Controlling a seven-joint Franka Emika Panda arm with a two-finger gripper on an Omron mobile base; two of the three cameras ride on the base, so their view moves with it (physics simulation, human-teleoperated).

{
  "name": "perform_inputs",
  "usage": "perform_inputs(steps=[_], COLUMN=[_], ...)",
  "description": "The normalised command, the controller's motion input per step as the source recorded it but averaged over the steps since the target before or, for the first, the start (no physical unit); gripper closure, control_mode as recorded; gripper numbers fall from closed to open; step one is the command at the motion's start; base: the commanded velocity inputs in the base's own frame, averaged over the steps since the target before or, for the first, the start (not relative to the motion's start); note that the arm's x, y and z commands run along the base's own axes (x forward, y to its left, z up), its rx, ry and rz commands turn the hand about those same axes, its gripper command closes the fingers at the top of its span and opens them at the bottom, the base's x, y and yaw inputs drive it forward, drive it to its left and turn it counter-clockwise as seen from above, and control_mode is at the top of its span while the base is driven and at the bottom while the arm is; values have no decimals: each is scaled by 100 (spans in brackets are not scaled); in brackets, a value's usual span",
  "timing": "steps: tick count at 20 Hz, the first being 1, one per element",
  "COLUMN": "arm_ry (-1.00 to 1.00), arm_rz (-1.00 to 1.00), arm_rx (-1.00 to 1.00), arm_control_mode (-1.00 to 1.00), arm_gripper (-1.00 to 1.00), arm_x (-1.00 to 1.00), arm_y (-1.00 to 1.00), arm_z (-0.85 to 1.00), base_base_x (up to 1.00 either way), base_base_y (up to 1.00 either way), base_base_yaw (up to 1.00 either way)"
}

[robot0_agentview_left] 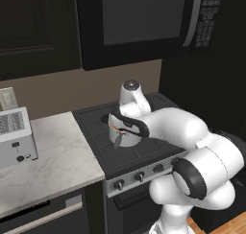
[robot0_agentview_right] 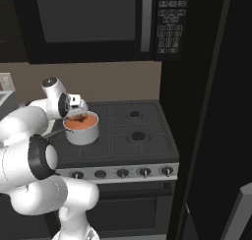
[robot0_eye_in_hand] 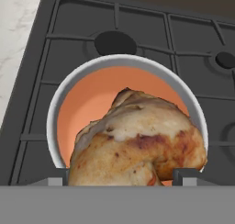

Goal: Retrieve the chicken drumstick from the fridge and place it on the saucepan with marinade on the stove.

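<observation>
A: What does the chicken drumstick (robot0_eye_in_hand: 137, 140) look like from the hand view?

B: It sits in the lower centre of that frame, a lumpy golden-brown piece with paler, creamy skin across the middle, darker reddish-brown scorch marks along it, and an orange tinge at its lower edge. It lies between the two grey fingertips (robot0_eye_in_hand: 183, 175) at the bottom, directly above the saucepan with marinade (robot0_eye_in_hand: 82, 87).

A: And the pan itself?

B: It is a round steel pot with a pale shiny rim and flat orange-red liquid inside. In the right base view the saucepan (robot0_agentview_right: 81, 128) sits left of centre on the stove (robot0_agentview_right: 142, 145), over the front-left burner, its thin handle pointing left.

A: How does the gripper (robot0_agentview_right: 81, 111) stand?

B: Its jaws are spread wide on either side of the meat. Whether they are pressing the drumstick or have let go of it cannot be told from these views.

A: Anything from the left base view?

B: The pot (robot0_agentview_left: 126, 134) shows at frame centre, partly behind the white arm, with the black range (robot0_agentview_left: 96, 127) around it.
</observation>
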Motion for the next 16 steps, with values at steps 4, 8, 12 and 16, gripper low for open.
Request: perform_inputs(steps=[4,8,12,16], arm_ry=[0,0,0,1], arm_rz=[0,0,0,0], arm_rx=[0,0,0,0], arm_control_mode=[-100,-100,-100,-100], arm_gripper=[100,100,100,100], arm_x=[37,35,30,40], arm_y=[1,3,5,8], arm_z=[-7,-7,-8,-11], base_base_x=[0,0,0,0], base_base_y=[0,0,0,0], base_base_yaw=[0,0,0,0])
